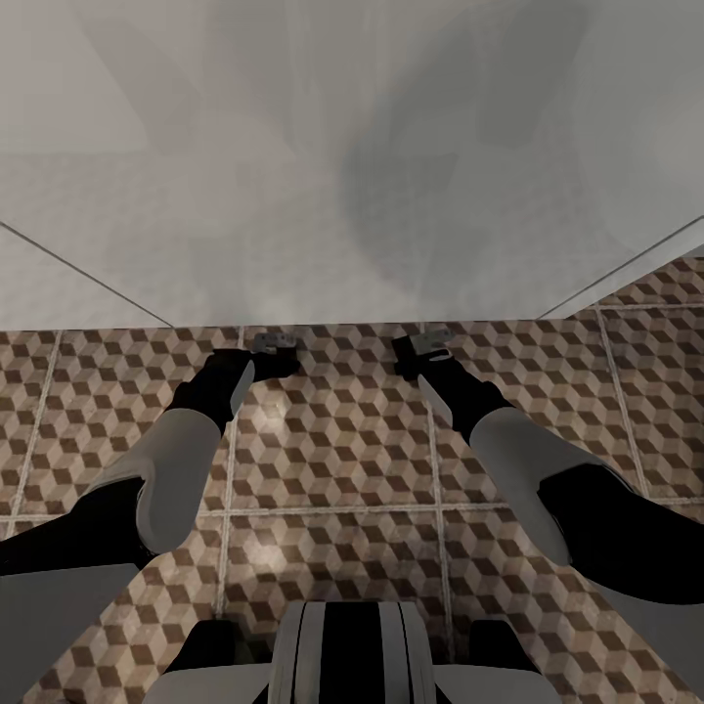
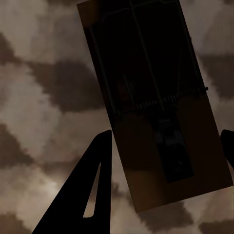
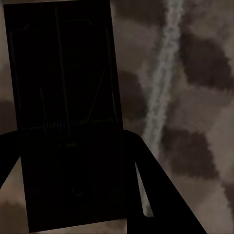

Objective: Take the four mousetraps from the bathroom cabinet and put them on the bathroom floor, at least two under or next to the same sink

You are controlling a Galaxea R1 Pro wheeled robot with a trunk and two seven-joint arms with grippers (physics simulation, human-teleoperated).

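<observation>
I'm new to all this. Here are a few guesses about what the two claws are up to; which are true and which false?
1. A mousetrap lies between the left claw's fingers. True.
2. The floor is plain grey carpet. False: it is tiled in a brown, beige and white cube pattern.
3. The right claw has a mousetrap between its fingers. True.
4. Both arms reach up over a wooden cabinet. False: they reach down towards the tiles, beside a white surface.

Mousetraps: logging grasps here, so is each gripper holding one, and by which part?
Cannot tell: a mousetrap lies between the left fingers, another mousetrap between the right fingers; contact isn't visible.
</observation>
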